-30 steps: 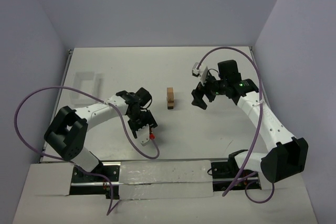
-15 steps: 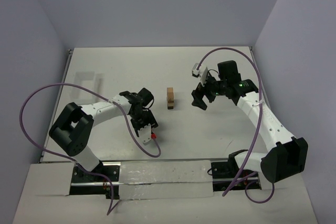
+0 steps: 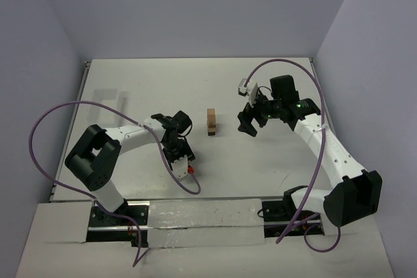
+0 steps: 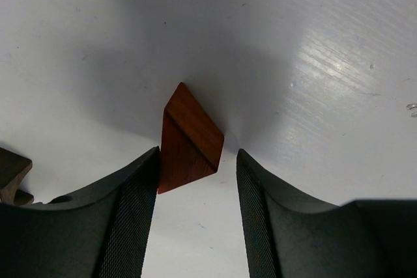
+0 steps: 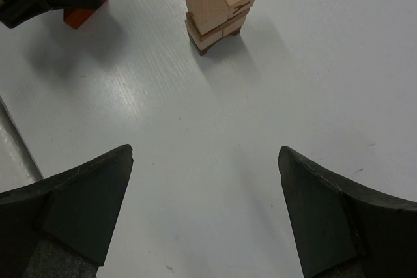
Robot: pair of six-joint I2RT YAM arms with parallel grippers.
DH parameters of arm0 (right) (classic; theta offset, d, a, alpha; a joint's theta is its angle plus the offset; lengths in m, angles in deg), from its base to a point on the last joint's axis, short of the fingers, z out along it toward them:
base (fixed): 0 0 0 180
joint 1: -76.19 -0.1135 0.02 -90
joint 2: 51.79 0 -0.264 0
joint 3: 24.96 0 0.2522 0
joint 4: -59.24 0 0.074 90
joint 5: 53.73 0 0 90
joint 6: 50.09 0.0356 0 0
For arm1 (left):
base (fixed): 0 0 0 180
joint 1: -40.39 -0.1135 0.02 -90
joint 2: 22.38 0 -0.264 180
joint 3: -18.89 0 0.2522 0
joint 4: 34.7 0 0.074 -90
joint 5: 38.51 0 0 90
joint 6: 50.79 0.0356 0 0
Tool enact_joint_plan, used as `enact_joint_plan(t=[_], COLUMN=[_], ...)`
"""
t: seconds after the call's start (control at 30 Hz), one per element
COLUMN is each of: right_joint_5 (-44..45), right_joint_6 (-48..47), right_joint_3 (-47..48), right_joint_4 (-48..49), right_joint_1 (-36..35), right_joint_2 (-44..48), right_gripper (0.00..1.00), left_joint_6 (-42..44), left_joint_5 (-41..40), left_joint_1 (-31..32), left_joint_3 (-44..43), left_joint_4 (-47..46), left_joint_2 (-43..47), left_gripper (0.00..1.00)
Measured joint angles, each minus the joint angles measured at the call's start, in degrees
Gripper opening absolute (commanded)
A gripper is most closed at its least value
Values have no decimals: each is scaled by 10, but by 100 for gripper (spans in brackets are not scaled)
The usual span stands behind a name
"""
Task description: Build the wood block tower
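Note:
The wood block tower point(image 3: 212, 122) stands mid-table as a narrow stack of tan cubes on reddish-brown pieces; it also shows in the right wrist view point(image 5: 218, 8). A reddish-brown triangular wedge point(image 4: 189, 138) lies on the table between my left gripper's point(image 4: 197, 154) fingertips. The left finger touches it, and a gap remains at the right finger, so the jaws are open. In the top view the wedge point(image 3: 190, 169) sits at the left gripper's point(image 3: 186, 161) tip, left of and nearer than the tower. My right gripper point(image 3: 246, 124) hovers right of the tower, open and empty point(image 5: 205, 153).
The white table point(image 3: 267, 66) is walled by grey panels at the back and sides. Purple cables loop from both arms. The left gripper and wedge point(image 5: 81, 14) show at the top left of the right wrist view.
My left arm has drawn in slightly, its gripper settling a little nearer around the wedge. The right arm and the tower have not moved.

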Motion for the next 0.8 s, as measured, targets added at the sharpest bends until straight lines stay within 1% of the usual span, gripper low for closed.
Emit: enact_joint_plan(t=[0.17,0.47,0.5,0.57,0.7,0.8], right_joint_5=[0,0,0,-1,-7,-13], right_joint_6=[-2,-2,-2,-2,0,5], right_joint_3=[-1,-3,-3,-3,-3,-3], right_joint_4=[0,0,0,1,2,5], right_joint_1=[0,0,0,0,0,0], right_joint_2=[-2,-5,-5,-5,-5,-5], right_gripper=[100,100,100,100,100,100], left_joint_6=[0,0,0,0,-17,-55], left_joint_5=[0,3,5,10,24,45], left_joint_1=[6,11,11,13,13,14], left_joint_3=[0,0,0,0,0,-3], left_joint_4=[4,14,17,25,37,50], left_joint_2=[-4,-3,-2,-1,6,8], left_gripper=[44,33,27,20,0,0])
